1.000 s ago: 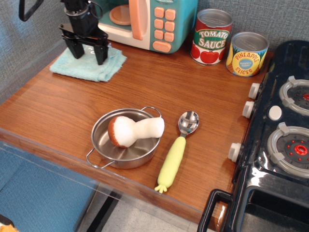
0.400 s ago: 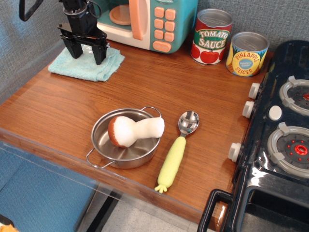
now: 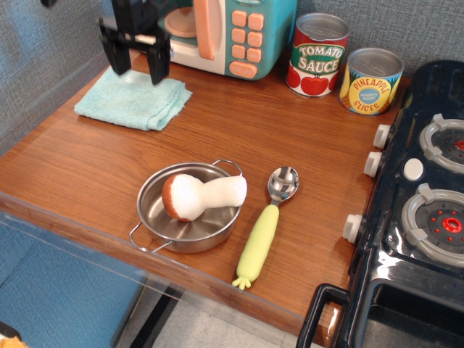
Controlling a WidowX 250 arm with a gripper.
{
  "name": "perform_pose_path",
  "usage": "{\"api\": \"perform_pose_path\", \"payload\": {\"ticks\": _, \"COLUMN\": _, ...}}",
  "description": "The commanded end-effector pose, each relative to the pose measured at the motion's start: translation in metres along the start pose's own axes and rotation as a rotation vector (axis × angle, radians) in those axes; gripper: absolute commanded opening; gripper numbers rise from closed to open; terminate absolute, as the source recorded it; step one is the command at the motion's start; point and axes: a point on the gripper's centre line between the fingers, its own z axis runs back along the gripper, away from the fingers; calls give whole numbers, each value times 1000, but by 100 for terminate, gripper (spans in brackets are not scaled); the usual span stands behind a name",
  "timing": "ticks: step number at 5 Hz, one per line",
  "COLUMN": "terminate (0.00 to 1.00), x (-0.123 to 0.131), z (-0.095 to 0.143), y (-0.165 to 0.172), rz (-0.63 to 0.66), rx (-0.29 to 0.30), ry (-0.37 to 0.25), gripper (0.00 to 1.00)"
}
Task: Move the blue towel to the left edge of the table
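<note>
Since the earlier frame gripper (image 3: 135, 71) rises off blue towel (image 3: 132, 101), jaws apart, empty; towel flat near table (image 3: 87, 170) far-left corner; risk: retreating fingers snag terry, dragging it off.

A toy microwave (image 3: 225, 32) stands at the surface's back edge, with a tomato sauce can (image 3: 317, 54) and pineapple can (image 3: 370, 80) beside it. Near the front edge, a steel pan (image 3: 185, 210) holds a plush mushroom (image 3: 201, 196); a green-handled spoon (image 3: 266, 227) lies just beside it. A black toy stove (image 3: 417, 210) fills the right side.

A grey-blue textured wall (image 3: 43, 51) backs the counter; blue fabric and grey floor lie below.
</note>
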Motion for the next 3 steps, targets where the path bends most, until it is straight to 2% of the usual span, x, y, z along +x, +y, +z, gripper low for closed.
{"api": "perform_pose_path", "payload": {"ticks": 1, "terminate": 0, "x": 0, "z": 59, "y": -6, "rz": -12, "rx": 80, "ry": -23, "gripper": 100}}
{"api": "perform_pose_path", "payload": {"ticks": 2, "terminate": 0, "x": 0, "z": 59, "y": -6, "rz": -12, "rx": 80, "ry": -23, "gripper": 100}}
{"api": "perform_pose_path", "payload": {"ticks": 3, "terminate": 100, "x": 0, "z": 59, "y": -6, "rz": -12, "rx": 80, "ry": -23, "gripper": 100}}
